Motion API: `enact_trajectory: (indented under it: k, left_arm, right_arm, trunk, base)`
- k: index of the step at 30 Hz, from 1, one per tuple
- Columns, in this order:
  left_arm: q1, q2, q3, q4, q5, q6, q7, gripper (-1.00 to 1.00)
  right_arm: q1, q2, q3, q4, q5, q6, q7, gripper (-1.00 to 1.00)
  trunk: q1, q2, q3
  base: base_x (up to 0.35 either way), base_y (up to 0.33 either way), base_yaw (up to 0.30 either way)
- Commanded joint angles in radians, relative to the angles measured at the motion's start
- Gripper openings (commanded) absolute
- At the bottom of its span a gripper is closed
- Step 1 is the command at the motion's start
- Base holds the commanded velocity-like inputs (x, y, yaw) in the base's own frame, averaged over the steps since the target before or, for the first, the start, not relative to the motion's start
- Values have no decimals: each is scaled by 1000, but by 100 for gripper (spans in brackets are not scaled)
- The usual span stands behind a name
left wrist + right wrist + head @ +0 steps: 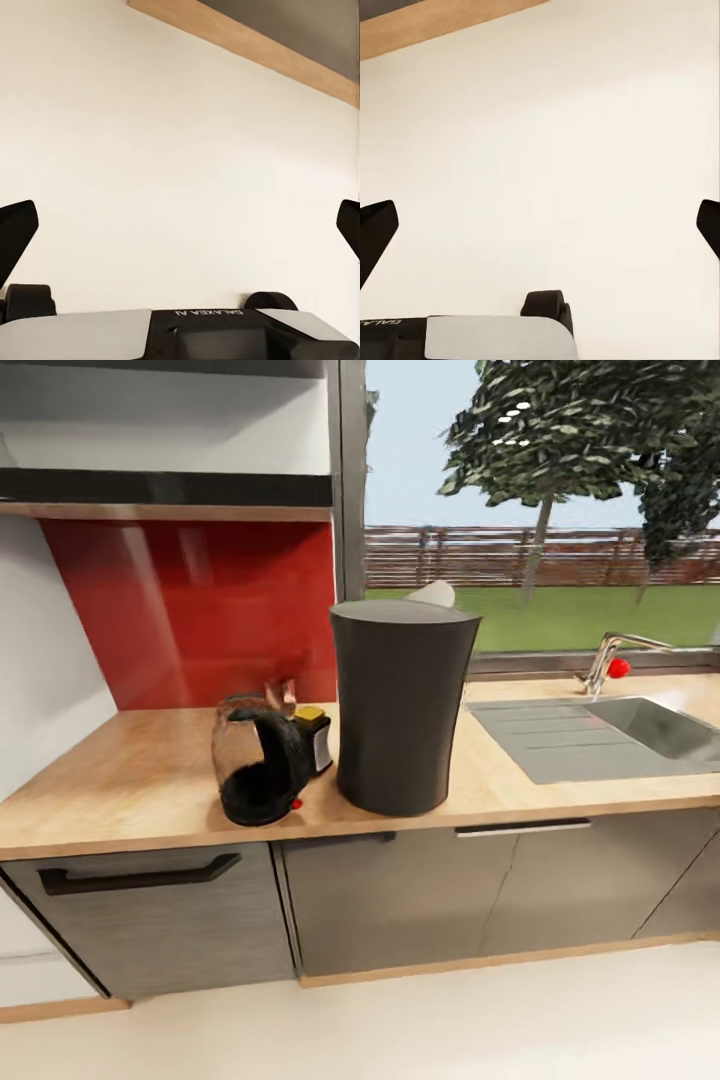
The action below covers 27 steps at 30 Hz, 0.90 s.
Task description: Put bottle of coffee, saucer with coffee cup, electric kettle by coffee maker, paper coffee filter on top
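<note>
The coffee maker (pixel 402 705), tall and dark grey, stands on the kitchen countertop (pixel 130 780) near its front edge. A white rounded shape (pixel 434 593) peeks over its top rim; I cannot tell what it is. Close to its left stands the smoky glass electric kettle (pixel 255 760) with a black handle and red switch. Between the two, slightly behind, is the bottle of coffee (pixel 313 732) with its yellow lid. The saucer and the coffee cup are out of view. My left gripper (pixel 184 225) and right gripper (pixel 540 225) are both open and hold nothing, each over pale floor.
A steel sink (pixel 610 735) with a tap (pixel 610 658) is set into the counter at the right. Grey cabinet fronts (pixel 400 900) with a black handle (pixel 140 877) run below. A red backsplash (pixel 190 610) and a shelf (pixel 165 490) are behind.
</note>
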Motion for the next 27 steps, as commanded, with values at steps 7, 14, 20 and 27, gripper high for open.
enact_trajectory:
  k: [7,14,20,27]
  left_arm:
    - [-1,-2,-7,0,2,-7,59,100]
    - [-1,-6,-7,0,2,-7,81,100]
    - [-1,-6,-6,0,2,-7,84,100]
    - [-1,-6,-8,0,2,-7,84,100]
  right_arm:
    - [0,0,-1,0,-9,1,8,100]
    - [0,0,1,0,-9,1,7,100]
    - [0,0,2,0,-9,1,7,100]
    - [0,0,3,0,-9,1,6,100]
  trunk:
    - [0,0,-1]
    - [0,0,-1]
    - [0,0,-1]
    - [0,0,-1]
  base:
    - [81,-299,-250]
    - [81,-299,-40]
    - [81,-300,-94]
    - [99,-307,-200]
